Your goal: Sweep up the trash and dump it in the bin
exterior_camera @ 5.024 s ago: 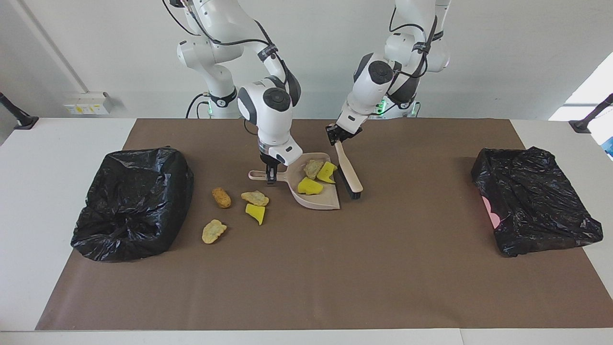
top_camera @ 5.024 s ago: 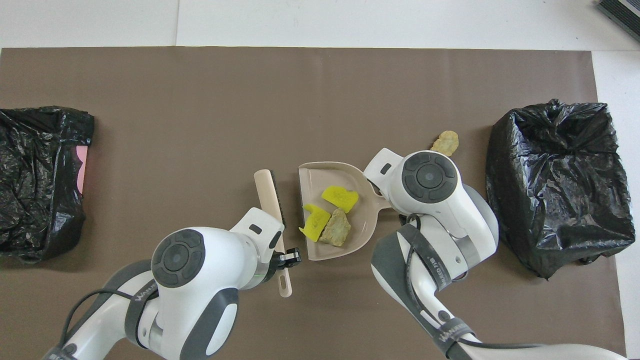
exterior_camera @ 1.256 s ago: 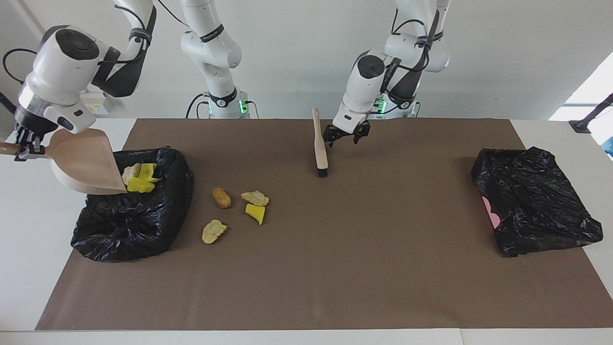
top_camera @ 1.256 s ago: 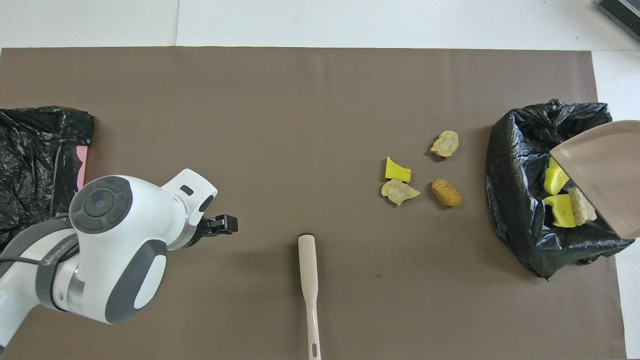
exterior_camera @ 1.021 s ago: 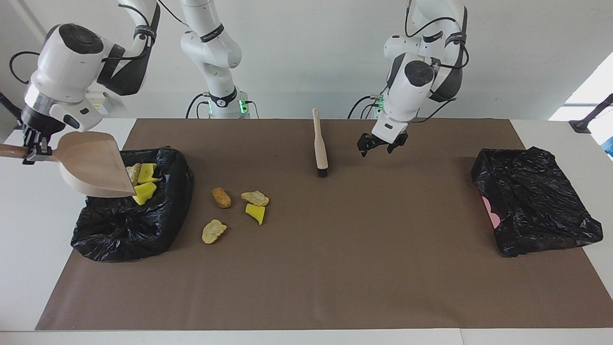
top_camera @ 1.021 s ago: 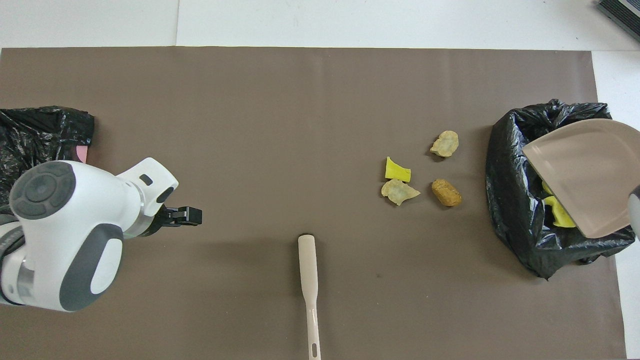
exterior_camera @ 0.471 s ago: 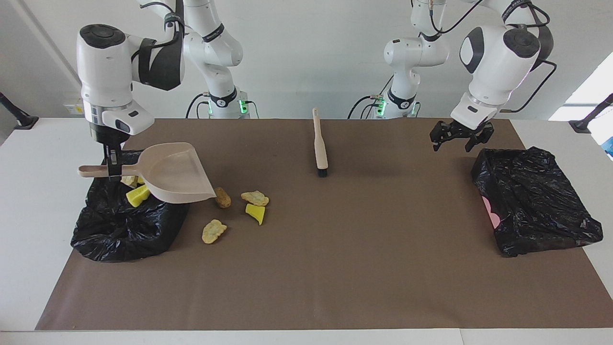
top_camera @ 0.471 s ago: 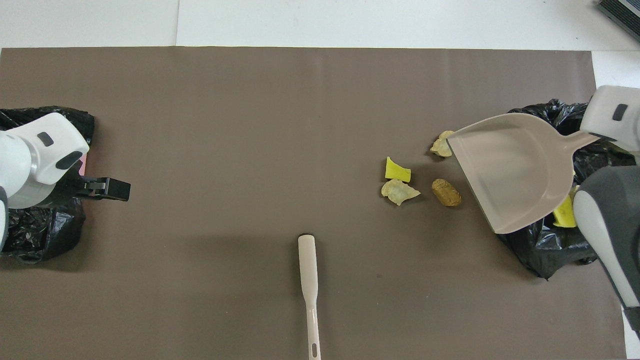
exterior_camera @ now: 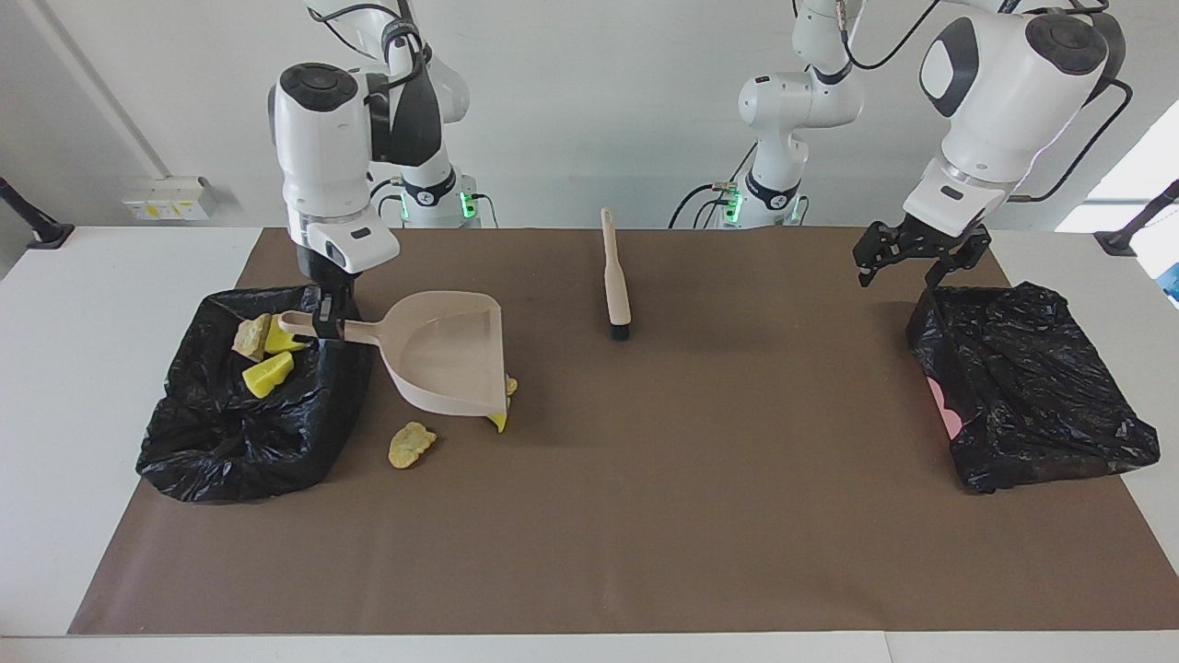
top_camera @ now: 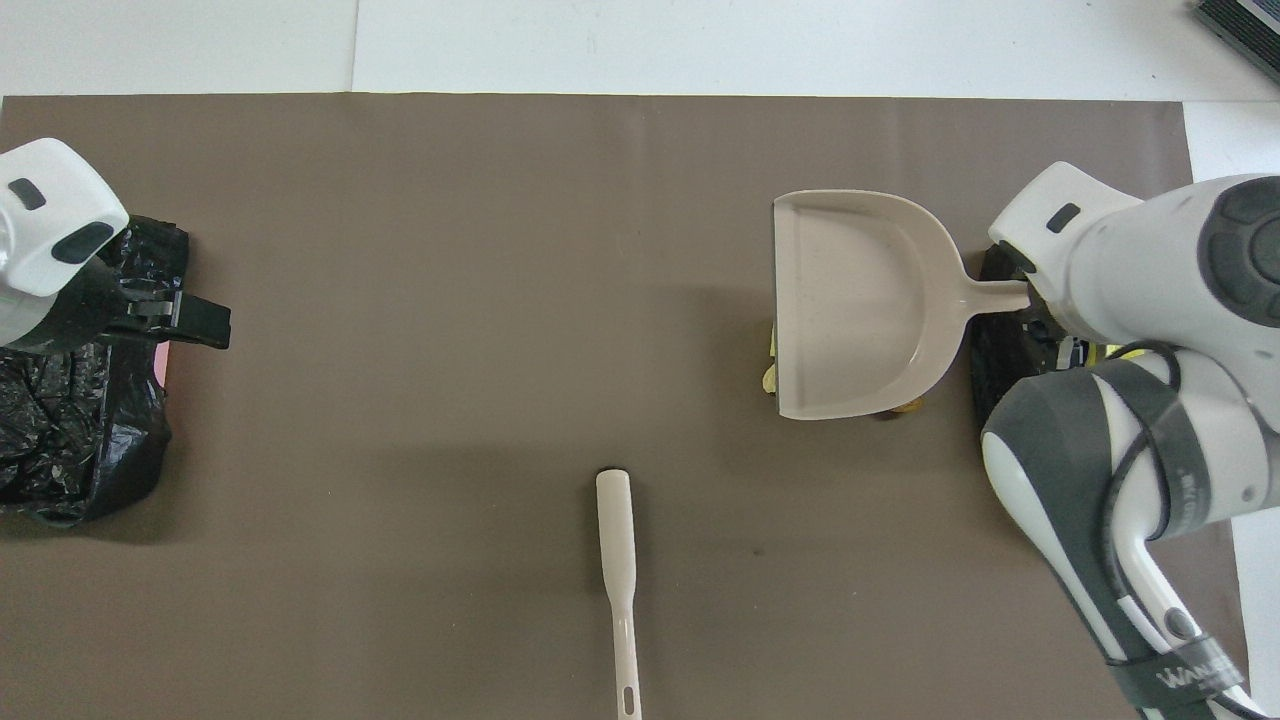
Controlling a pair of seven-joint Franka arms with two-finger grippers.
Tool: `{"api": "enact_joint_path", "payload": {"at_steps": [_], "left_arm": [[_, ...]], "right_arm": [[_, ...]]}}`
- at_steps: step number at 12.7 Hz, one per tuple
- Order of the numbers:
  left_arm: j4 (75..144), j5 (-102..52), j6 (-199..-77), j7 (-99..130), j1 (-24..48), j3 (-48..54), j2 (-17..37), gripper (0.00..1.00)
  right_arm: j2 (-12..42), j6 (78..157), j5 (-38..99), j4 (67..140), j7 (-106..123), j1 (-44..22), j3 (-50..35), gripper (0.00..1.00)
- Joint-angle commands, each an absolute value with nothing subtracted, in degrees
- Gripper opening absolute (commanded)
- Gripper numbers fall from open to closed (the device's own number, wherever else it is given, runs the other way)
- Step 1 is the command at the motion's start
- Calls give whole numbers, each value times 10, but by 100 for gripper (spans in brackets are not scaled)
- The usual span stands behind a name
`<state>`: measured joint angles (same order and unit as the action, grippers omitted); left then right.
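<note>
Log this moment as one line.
right gripper: shut on dustpan handle, over scraps | left gripper: open, over mat beside bin | brush: on table

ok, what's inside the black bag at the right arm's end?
In the black bag: two yellow wedges and one tan lump lie on the liner. Anything deeper in the folds is hidden, and the overhead view is blocked by the arm.

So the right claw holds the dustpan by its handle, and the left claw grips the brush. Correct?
Not quite. The right claw does hold the dustpan by its handle, but the left claw is open and empty, over the mat beside the bin at its end. The brush lies loose on the mat, as the facing view shows.
</note>
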<state>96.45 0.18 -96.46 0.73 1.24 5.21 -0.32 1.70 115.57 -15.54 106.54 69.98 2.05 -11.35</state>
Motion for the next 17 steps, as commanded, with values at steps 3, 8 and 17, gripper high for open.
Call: {"api": "enact_joint_path", "payload": {"at_steps": [3, 8, 17], "left_arm": [[940, 9, -917, 3, 6, 45, -39, 100], [919, 4, -883, 7, 6, 41, -54, 100], [932, 3, -875, 7, 6, 39, -72, 100]], "right_arm": [[54, 1162, -128, 1068, 436, -42, -112, 0], [96, 1167, -63, 1062, 156, -100, -112, 0], [213, 1171, -12, 953, -260, -230, -112, 0]]}}
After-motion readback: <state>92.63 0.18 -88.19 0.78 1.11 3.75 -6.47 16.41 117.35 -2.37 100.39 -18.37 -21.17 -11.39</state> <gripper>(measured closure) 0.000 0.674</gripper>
